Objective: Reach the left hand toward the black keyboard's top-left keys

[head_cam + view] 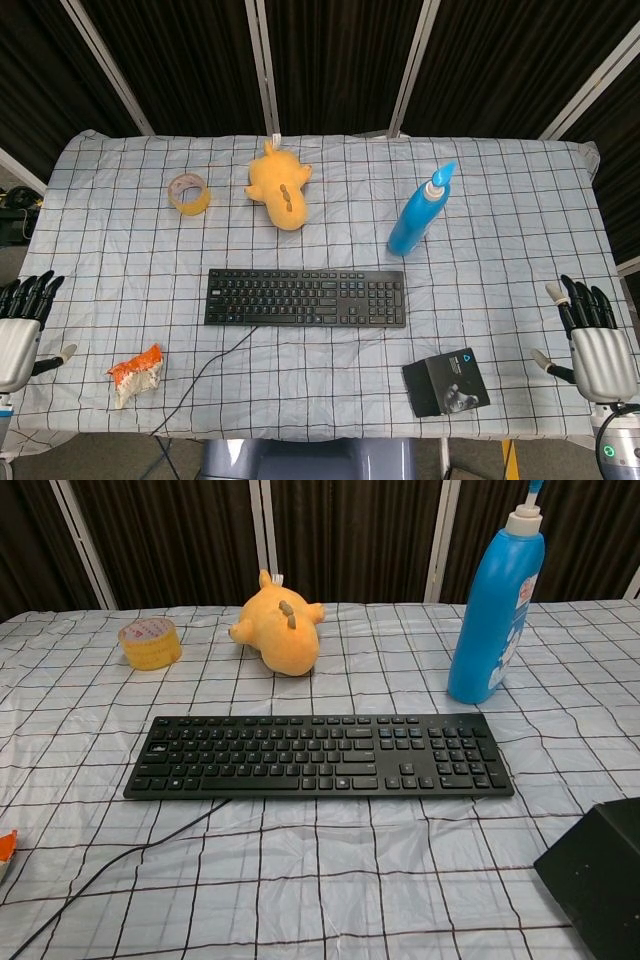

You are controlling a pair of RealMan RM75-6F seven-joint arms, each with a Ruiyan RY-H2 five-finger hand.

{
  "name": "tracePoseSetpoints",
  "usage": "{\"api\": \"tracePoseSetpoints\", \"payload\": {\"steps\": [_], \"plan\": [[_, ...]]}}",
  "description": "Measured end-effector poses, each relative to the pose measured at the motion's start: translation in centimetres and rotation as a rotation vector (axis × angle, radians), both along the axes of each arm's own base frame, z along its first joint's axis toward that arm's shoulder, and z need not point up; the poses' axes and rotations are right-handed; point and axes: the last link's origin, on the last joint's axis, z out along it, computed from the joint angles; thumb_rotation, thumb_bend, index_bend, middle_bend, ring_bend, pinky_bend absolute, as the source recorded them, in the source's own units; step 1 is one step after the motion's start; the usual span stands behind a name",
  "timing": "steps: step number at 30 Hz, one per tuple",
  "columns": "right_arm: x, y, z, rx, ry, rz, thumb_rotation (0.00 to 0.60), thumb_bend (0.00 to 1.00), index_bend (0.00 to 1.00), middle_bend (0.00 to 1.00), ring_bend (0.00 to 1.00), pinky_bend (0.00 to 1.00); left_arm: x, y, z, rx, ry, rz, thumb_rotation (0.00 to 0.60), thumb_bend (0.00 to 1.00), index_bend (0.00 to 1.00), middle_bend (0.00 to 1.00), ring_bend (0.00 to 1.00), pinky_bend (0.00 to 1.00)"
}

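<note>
The black keyboard [305, 298] lies flat in the middle of the checked tablecloth; the chest view shows the keyboard [318, 756] with its cable trailing off to the front left. My left hand [20, 330] hangs at the table's left edge, far left of the keyboard, fingers apart and holding nothing. My right hand [595, 345] is at the right edge, fingers spread, also empty. Neither hand appears in the chest view.
A yellow plush toy [280, 187], a tape roll [188, 192] and a blue spray bottle [420, 212] stand behind the keyboard. A crumpled orange wrapper [136, 372] lies front left, a black box [446, 381] front right. The cable [200, 375] runs toward the front edge.
</note>
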Motion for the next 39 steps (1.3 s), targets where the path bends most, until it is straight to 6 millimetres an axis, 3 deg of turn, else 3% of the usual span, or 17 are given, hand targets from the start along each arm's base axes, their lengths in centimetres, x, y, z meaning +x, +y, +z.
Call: {"api": "tracePoseSetpoints", "payload": {"steps": [5,6,8,10,14,20,24,39], "plan": [[0.0,0.1,-0.1,0.006,-0.011,-0.006,0.600,0.10,0.07,0.00,0.00,0.04,0.5,0.1,-0.3,-0.015,0.028,-0.021,0.600,0.22,0.00,0.04,0.03,0.04],[0.0,0.1,-0.1,0.009,-0.014,-0.008,0.600,0.10,0.07,0.00,0.00,0.04,0.7,0.2,-0.4,-0.022,0.036,-0.029,0.600,0.24,0.00,0.10,0.08,0.08],[0.1,0.1,-0.1,0.013,-0.016,-0.008,0.600,0.10,0.07,0.00,0.00,0.04,1.2,0.3,-0.6,-0.031,0.043,-0.042,0.600,0.34,0.00,0.38,0.30,0.25],[0.1,0.1,-0.1,0.012,-0.017,-0.008,0.600,0.10,0.07,0.00,0.00,0.04,2.1,0.6,-0.8,-0.043,0.037,-0.059,0.600,0.45,0.00,0.57,0.46,0.35],[0.1,0.0,-0.1,0.013,-0.024,-0.015,0.600,0.10,0.07,0.00,0.00,0.04,4.1,1.1,-1.7,-0.101,0.009,-0.079,0.600,0.63,0.00,0.75,0.62,0.43],[0.0,0.0,0.0,0.012,-0.036,-0.018,0.600,0.10,0.07,0.00,0.00,0.04,8.0,1.8,-3.3,-0.242,-0.003,-0.102,0.600,0.75,0.00,0.82,0.69,0.47],[0.0,-0.1,0.0,0.012,-0.045,-0.022,0.600,0.10,0.07,0.00,0.00,0.04,10.1,2.1,-4.4,-0.346,0.034,-0.108,0.600,0.77,0.00,0.82,0.70,0.47],[0.0,-0.1,0.1,0.016,-0.077,-0.028,0.600,0.10,0.07,0.00,0.00,0.04,13.4,4.3,-8.0,-0.616,0.128,0.058,0.600,0.80,0.00,0.83,0.70,0.48]]}}
